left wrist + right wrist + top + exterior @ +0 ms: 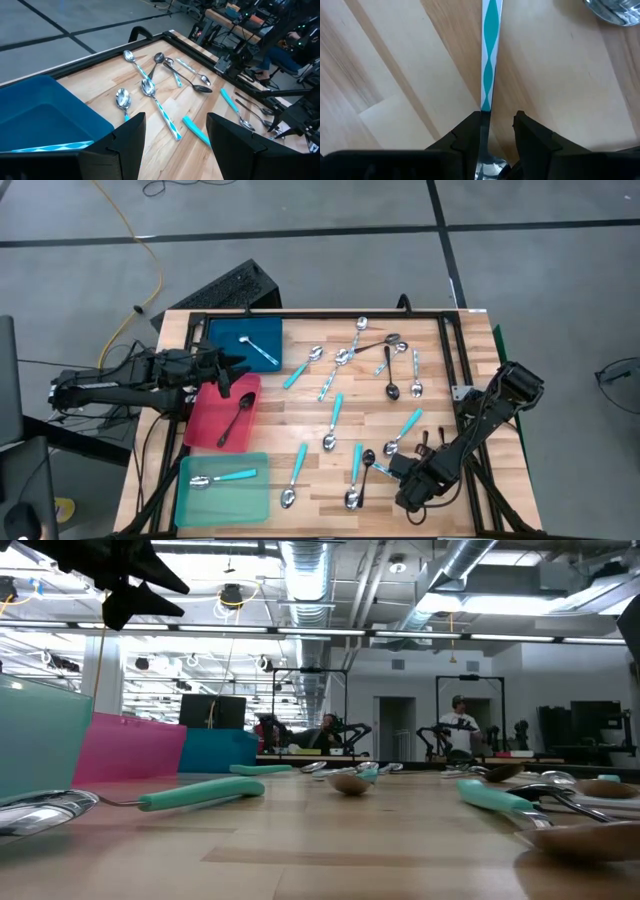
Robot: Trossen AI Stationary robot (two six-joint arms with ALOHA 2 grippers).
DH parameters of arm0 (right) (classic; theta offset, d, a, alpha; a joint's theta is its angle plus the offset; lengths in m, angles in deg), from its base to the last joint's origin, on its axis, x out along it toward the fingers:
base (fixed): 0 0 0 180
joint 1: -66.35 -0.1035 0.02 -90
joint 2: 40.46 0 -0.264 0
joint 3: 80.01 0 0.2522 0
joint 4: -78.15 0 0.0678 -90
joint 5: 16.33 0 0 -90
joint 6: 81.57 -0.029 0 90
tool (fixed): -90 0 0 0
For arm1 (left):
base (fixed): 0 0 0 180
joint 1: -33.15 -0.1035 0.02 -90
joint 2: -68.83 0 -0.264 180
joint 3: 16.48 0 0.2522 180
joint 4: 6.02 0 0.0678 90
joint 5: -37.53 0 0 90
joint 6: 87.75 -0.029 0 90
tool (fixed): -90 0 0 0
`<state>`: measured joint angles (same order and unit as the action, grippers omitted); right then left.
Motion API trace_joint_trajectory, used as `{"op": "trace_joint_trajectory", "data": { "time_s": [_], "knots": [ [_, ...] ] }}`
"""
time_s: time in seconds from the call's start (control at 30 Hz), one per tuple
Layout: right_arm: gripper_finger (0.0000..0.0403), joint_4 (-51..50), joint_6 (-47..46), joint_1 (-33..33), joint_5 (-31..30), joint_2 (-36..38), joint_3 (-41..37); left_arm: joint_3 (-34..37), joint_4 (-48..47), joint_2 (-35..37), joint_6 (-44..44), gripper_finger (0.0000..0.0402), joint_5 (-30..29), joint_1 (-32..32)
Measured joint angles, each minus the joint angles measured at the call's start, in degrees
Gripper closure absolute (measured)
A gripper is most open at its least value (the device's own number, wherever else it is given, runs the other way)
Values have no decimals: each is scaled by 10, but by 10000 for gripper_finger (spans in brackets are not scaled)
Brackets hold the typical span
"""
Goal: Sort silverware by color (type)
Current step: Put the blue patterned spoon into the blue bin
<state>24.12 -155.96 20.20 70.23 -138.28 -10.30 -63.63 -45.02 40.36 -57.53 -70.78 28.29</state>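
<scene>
Several spoons lie scattered on the wooden table [320, 430]: turquoise-handled ones [335, 412], black ones [390, 380] and silver ones [416, 370]. My right gripper [395, 467] points down near the table's near right corner. Its open fingers stand on either side of a spoon with a turquoise-and-white patterned handle [489, 55], at the neck where handle meets metal [485, 125]. My left gripper [175, 145] hangs open with nothing between its fingers, above the blue tray [228, 332] and the red tray [205, 420]. My right gripper straddles the patterned spoon's neck [484, 117] from above, fingers across the spoon. One finger [470, 130] stands right against the neck, and a gap stays to the other [527, 132]. Whether a finger touches the spoon, I cannot tell. The spoon lies flat on the table.
The blue tray holds a patterned spoon [262, 350], the red tray a black spoon [238, 415], and the teal tray [190, 505] a turquoise-handled spoon [225, 477]. A black spoon [367, 465] and a turquoise-handled spoon [354, 480] lie close to my right gripper. A black frame [450, 350] borders the table.
</scene>
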Motion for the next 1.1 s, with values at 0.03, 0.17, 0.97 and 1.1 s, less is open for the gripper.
{"op": "trace_joint_trajectory", "data": {
  "time_s": [0.03, 0.17, 0.97, 1.1],
  "knots": [
    [260, 0, 0, 0, -4, 0, 0, 0, 0, 0, 0, 207, 0, 0],
    [260, 0, 0, -5, -16, -1, 0, 0, 0, 0, 0, 207, 0, 0],
    [369, 32, -17, -13, 18, -37, 2, 0, -3, 0, -2, 207, -1, 0],
    [372, 31, -21, -8, 24, -37, 1, 0, -3, 0, -2, 207, -4, 0]
  ]
}}
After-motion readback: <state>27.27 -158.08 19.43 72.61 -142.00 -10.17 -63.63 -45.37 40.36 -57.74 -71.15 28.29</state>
